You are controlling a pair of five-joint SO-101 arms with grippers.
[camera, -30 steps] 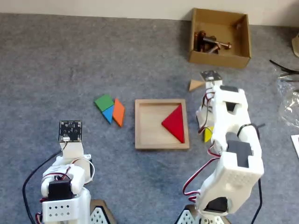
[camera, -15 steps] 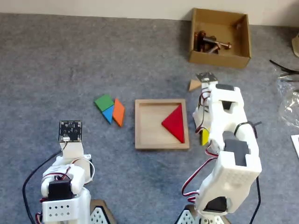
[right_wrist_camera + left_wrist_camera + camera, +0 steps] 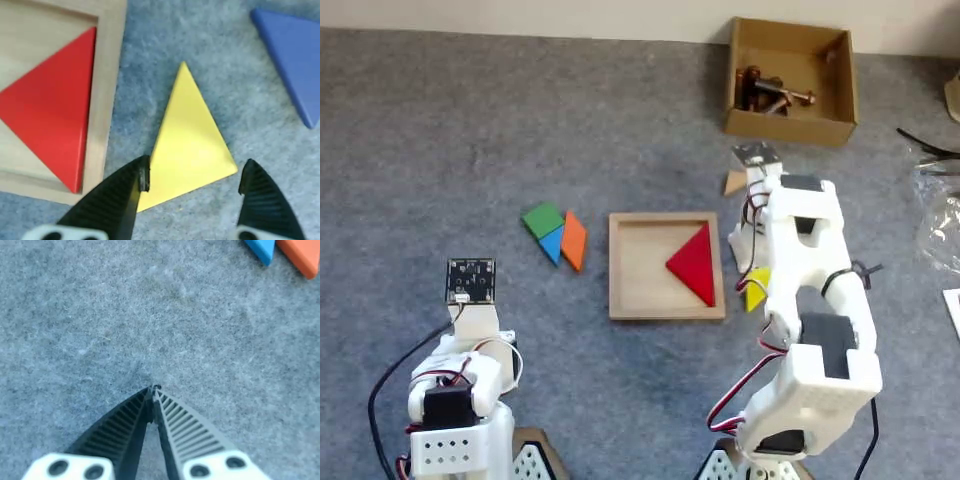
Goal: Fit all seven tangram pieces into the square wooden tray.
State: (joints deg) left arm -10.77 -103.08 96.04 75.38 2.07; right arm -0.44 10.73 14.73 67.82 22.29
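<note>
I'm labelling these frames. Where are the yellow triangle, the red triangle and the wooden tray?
yellow triangle (image 3: 187,145): right wrist view, middle of its top face.
red triangle (image 3: 55,100): right wrist view, middle of its top face.
wooden tray (image 3: 640,265): high view, bare part of its floor.

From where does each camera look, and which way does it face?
High view: fixed above the table, looking down on tray, left arm, right arm.
Left wrist view: on left arm, facing carpet; shut left gripper shows.
Right wrist view: on right arm, facing yellow triangle; open right gripper shows.
High and right wrist views share the red triangle.
</note>
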